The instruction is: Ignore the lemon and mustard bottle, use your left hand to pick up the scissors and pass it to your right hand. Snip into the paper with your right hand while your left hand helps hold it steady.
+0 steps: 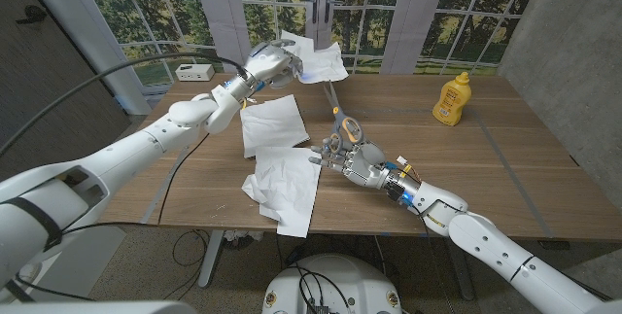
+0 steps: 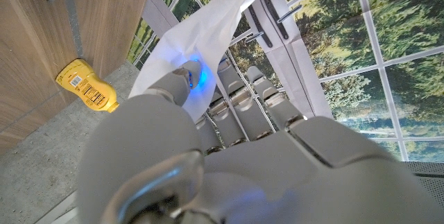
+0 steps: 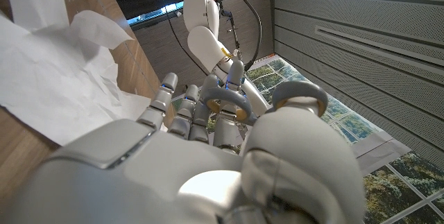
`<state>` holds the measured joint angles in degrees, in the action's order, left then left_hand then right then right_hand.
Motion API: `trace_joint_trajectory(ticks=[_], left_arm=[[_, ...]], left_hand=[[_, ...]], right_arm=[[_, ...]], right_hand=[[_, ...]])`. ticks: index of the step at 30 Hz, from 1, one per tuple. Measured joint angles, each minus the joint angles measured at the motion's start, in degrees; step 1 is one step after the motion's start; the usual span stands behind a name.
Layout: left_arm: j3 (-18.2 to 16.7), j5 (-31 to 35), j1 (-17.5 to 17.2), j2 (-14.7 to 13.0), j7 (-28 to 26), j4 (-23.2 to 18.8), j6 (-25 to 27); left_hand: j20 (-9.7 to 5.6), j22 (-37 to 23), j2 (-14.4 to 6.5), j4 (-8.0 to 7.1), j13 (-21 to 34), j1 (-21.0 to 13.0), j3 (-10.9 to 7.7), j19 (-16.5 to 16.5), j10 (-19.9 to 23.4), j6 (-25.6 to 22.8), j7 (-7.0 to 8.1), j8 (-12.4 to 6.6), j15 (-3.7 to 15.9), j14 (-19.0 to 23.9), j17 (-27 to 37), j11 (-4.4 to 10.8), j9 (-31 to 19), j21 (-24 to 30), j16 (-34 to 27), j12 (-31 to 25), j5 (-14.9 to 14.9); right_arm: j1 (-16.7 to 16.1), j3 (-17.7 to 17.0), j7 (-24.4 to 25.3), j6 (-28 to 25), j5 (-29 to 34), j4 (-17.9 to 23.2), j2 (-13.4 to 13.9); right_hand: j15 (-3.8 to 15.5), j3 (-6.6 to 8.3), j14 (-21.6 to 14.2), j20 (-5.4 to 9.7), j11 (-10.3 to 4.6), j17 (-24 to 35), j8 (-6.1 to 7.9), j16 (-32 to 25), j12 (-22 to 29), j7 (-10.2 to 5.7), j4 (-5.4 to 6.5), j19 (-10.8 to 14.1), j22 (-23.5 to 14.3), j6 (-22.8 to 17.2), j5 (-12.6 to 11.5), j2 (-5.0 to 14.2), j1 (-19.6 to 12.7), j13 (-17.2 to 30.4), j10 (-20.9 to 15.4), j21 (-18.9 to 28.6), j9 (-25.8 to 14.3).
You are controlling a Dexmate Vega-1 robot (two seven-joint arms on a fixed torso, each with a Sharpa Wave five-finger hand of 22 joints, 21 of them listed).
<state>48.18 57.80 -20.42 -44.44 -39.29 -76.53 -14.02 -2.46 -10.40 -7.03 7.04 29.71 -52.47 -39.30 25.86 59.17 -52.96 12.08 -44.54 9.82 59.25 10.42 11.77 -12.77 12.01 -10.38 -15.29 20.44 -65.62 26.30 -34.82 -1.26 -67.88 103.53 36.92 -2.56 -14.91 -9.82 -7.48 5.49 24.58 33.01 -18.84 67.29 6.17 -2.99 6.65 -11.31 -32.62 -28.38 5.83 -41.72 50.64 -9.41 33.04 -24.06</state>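
My left hand (image 1: 273, 61) is raised over the table's far side and grips a crumpled white paper sheet (image 1: 319, 59) by its edge. In the left wrist view the same sheet (image 2: 215, 30) sticks out past the fingers of that hand (image 2: 229, 161). My right hand (image 1: 352, 161) holds the scissors (image 1: 337, 120) by their grey and yellow handles. The blades point away from me, up to the lower edge of the held sheet. The right wrist view shows the handle loops (image 3: 225, 100) around that hand's (image 3: 201, 175) finger and thumb.
Two more white sheets lie on the table, one mid-left (image 1: 272, 122) and one near the front edge (image 1: 285, 186). A yellow mustard bottle (image 1: 450, 98) stands at the far right. A small white box (image 1: 194, 71) sits at the far left corner.
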Motion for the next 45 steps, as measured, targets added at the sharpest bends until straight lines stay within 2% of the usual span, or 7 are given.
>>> trace_joint_trajectory(ticks=[9, 19, 23, 27, 45], left_arm=[[1.09, 1.24, 1.6, 0.84, -0.26, 1.43, -1.05], [2.33, 2.21, 3.03, 1.57, -2.02, 3.05, -1.85], [2.69, 2.36, 3.39, 1.82, -2.97, 3.6, -2.05], [2.87, 2.37, 3.53, 2.04, -3.82, 3.96, -2.14], [5.05, 1.65, 5.29, 4.27, -7.55, 8.44, -2.89]], left_hand=[[-0.32, 0.0, 0.11, -0.23, 0.01, -0.12, 0.23, -0.31, -0.09, 0.59, 0.0, -0.12, -0.23, -0.83, 0.0, 0.09, 0.0, 0.0, 0.0, -0.01, 0.0], [0.0, -0.15, -0.14, -0.26, 0.41, 0.13, 0.26, -0.62, -0.84, 0.94, 0.09, -0.46, -0.93, -2.17, 0.0, 0.22, -0.28, 0.0, 0.0, -0.11, 0.35], [0.0, -0.15, -0.28, -0.39, 1.11, 0.27, 0.54, -0.62, -1.23, 1.52, 0.09, -1.14, -0.95, -2.19, 0.0, 0.19, -0.41, 0.0, 0.0, -0.2, 0.41], [-0.31, -0.15, -0.28, -0.39, 1.23, 0.28, 0.54, -0.93, -1.25, 1.52, 0.09, -1.15, -1.12, -2.36, 0.0, 0.17, -0.43, 0.0, 0.0, -0.21, 0.56], [0.0, -0.14, -0.42, -0.81, 0.98, 0.41, 0.12, -2.05, -1.32, 1.53, 0.1, -1.13, -1.44, -3.48, 0.01, 0.11, -0.17, 0.0, 0.23, -0.23, 0.54]], right_arm=[[0.05, -0.32, -0.01, -0.46, -0.02, -0.29, 0.21], [-0.07, -1.06, 0.86, -0.91, -0.19, -0.26, 0.61], [-0.12, -1.45, 1.24, -1.03, -0.32, -0.39, 0.68], [-0.2, -1.79, 1.42, -1.07, -0.38, -0.56, 0.74], [0.24, -2.73, 2.86, -1.74, -0.79, -1.83, 0.53]], right_hand=[[-0.32, 0.0, -0.32, 0.0, 0.18, 0.0, 0.0, 0.0, 0.12, 0.0, 0.0, 0.0, 0.0, 0.0, 0.0, 0.0, 0.0, -0.04, 0.01, 0.0, 0.0], [-0.31, 0.0, -0.31, 0.0, 0.19, 0.0, -0.06, 0.0, 0.11, 0.0, 0.01, 0.0, 0.0, 0.0, 0.22, 0.0, 0.0, -0.05, 0.03, 0.0, 0.0], [-0.31, 0.0, -0.31, 0.0, 0.27, 0.0, -0.45, 0.0, 0.11, 0.0, 0.01, 0.0, 0.0, 0.0, 0.22, 0.0, 0.0, -0.14, 0.11, -0.23, 0.0], [-0.31, 0.0, -0.31, 0.0, 0.27, 0.0, -0.46, 0.0, 0.32, 0.0, 0.01, 0.0, 0.0, 0.0, 0.22, 0.23, 0.23, -0.12, 0.12, -0.23, 0.0], [-0.3, 0.0, -0.31, 0.0, 0.37, -0.01, -0.45, 0.0, 0.41, 0.01, 0.01, 0.64, -0.3, 0.01, 0.43, 0.23, 0.23, -0.24, 0.22, -0.23, 0.01]])
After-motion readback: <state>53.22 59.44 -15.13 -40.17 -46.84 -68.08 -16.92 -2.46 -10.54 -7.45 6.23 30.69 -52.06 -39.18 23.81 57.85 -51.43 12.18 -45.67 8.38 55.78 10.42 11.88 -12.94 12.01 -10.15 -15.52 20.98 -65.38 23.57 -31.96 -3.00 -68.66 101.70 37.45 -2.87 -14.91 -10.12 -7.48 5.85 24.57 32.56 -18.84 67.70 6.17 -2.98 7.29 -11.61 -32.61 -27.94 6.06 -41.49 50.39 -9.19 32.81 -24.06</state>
